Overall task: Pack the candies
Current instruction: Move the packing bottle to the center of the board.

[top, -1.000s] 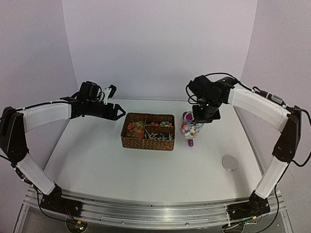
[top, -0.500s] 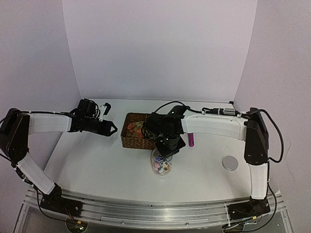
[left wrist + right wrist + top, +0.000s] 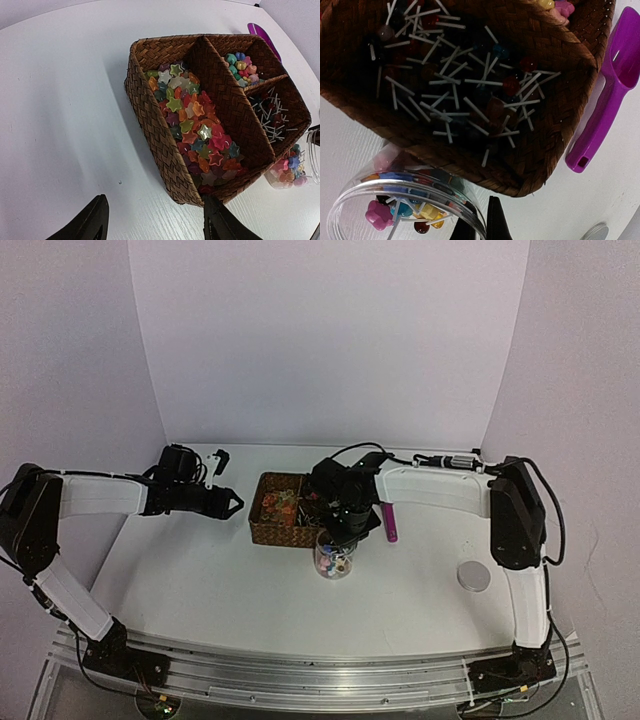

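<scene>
Pinching the rim of a clear jar (image 3: 334,562) of candies (image 3: 380,214), the right gripper (image 3: 481,214) sits beside a wicker basket (image 3: 150,125); the left gripper (image 3: 155,212) hangs spread.

One basket (image 3: 280,537), jar (image 3: 334,562), scoop (image 3: 390,525) (candies (image 3: 195,125): many).

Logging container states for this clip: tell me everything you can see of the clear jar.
The clear jar looks like plastic, lidless and upright, just in front of the wicker basket. It holds a shallow layer of mixed candies, some on sticks. The right gripper pinches its rim.
</scene>
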Controlling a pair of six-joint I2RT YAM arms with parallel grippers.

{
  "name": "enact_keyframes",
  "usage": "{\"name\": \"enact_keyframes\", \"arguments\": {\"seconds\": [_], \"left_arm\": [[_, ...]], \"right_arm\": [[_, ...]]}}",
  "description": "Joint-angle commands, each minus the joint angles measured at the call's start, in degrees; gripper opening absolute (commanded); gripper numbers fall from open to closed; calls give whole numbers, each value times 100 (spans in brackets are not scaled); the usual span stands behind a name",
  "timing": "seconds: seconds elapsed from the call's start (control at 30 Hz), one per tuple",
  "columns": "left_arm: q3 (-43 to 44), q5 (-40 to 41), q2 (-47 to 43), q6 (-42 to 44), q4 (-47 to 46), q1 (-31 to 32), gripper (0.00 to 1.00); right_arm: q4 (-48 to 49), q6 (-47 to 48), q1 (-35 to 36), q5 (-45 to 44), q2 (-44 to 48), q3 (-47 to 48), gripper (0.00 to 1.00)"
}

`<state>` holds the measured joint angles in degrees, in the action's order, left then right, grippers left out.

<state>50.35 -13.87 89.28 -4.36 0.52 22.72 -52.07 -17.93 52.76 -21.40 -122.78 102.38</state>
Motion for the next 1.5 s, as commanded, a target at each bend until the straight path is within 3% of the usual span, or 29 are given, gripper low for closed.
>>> {"name": "enact_keyframes", "arguments": {"seconds": [0.0,0.33,0.77,0.8,0.87,1.0,1.13,1.23,1.33,1.47], "left_arm": [[-35,-62,-236,66,-279,4,64],[-21,-64,-248,98,-300,4,64],[-30,-118,-238,98,-298,5,64],[-31,-123,-230,101,-304,4,64],[-27,-119,-217,99,-321,4,64],[-20,-158,-231,109,-320,4,64],[-62,-163,-257,128,-318,4,64],[-78,-179,-270,113,-324,5,64],[-96,-211,-280,105,-354,4,64],[-128,-240,-293,99,-402,4,64]], "right_arm": [[171,191,-106,-233,-25,137,0],[193,303,-219,48,87,124,0],[214,285,412,625,665,-712,0],[213,282,436,628,659,-699,6],[200,276,458,662,636,-644,29],[196,267,461,741,736,-429,54],[172,350,435,685,1022,10,64],[170,134,182,562,1481,111,78],[167,-419,-568,612,2127,-317,98],[122,-1333,-1819,589,3023,-1646,98]]}}
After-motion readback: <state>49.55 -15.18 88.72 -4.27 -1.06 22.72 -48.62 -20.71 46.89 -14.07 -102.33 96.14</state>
